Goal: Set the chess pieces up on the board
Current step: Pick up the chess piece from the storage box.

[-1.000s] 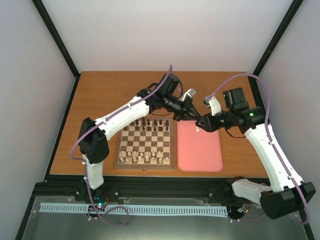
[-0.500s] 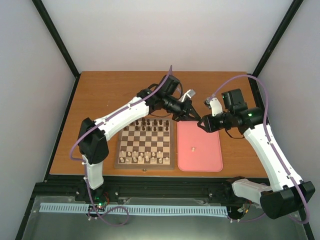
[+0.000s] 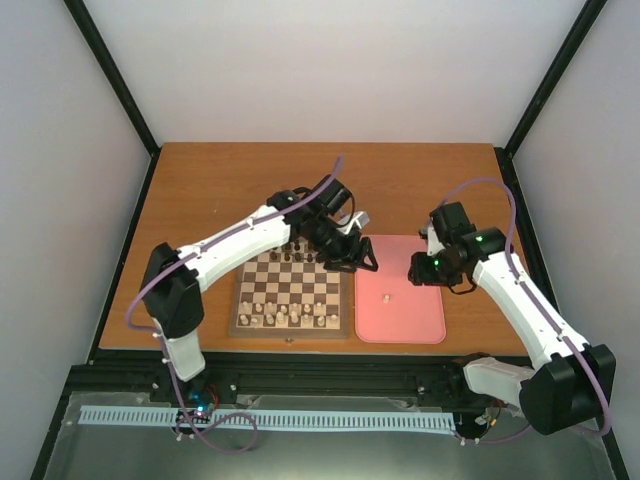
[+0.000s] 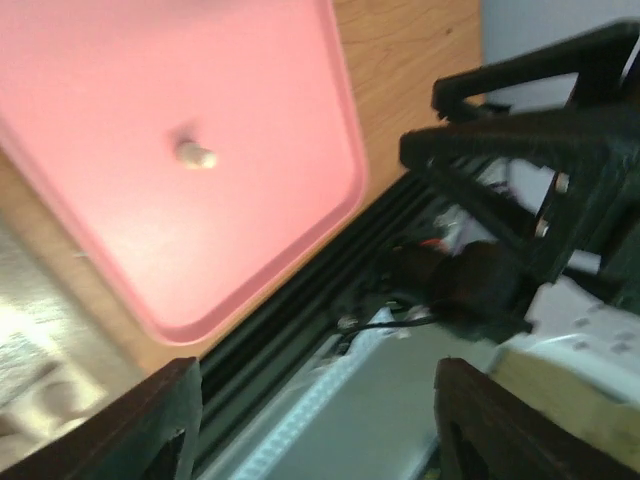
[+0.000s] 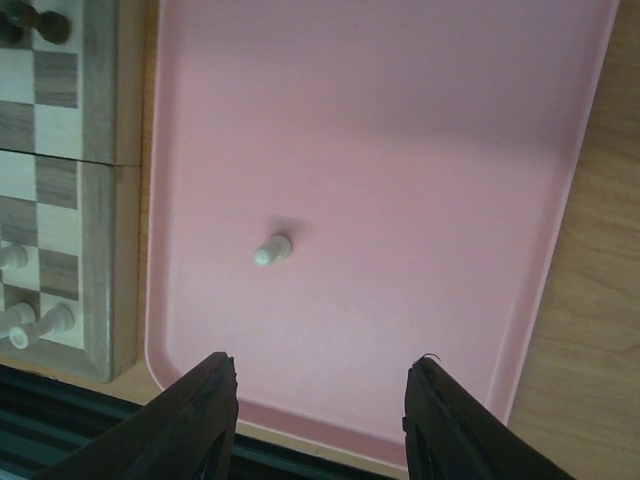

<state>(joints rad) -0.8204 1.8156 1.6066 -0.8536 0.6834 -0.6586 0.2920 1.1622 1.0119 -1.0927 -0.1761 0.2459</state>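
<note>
Right gripper [image 5: 318, 400] is held spread wide and empty over the pink tray [image 5: 420, 120]; one cream chess piece [image 5: 272, 250] rests just ahead, the board [image 5: 60, 170] to its left. The left gripper [image 4: 315, 410] is likewise spread, empty. The wooden table [image 3: 210, 180] is enclosed by white walls [image 3: 330, 70].

One cream piece [image 3: 386, 297] sits near the middle of the tray [image 3: 415, 322], with bare pink floor on every side. The left gripper [image 3: 366, 262] hangs over the tray's far-left corner, the right gripper [image 3: 420, 270] over its far-right part. Just left of the tray, the board [image 3: 294, 290] carries crowded rows.
</note>
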